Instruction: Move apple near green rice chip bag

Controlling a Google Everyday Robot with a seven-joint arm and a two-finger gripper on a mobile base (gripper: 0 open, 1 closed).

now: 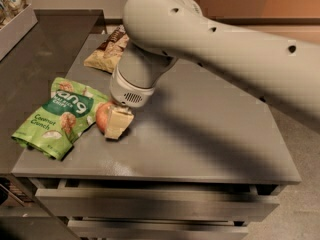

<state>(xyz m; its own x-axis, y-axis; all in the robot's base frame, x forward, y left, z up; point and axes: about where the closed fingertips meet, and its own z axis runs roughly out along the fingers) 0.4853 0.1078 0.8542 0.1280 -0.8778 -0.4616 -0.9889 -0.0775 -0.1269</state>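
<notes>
Camera view. The gripper was low over the left half of the grey table, hanging from a thick pale arm that entered from the right edge and bent down through a round wrist. The gripper was opening around the apple. One cream finger lay flat against the apple's right side, while the opposite finger was hidden behind the fruit and the wrist. Only the red and yellowish left part of the apple showed. The apple sat at table level, and whether it bore on the surface could not be told.

The green rice chip bag lay flat on the table's left front area, tilted, with its label facing up and the words "Coconut Crunch" legible. Its left end overhung the table edge. The apple was at the bag's right edge, touching or very nearly touching it.

A brown and cream chip bag lay at the table's far left part, partly covered by the arm and well apart from the apple. Drawer fronts showed below the table's front edge.
</notes>
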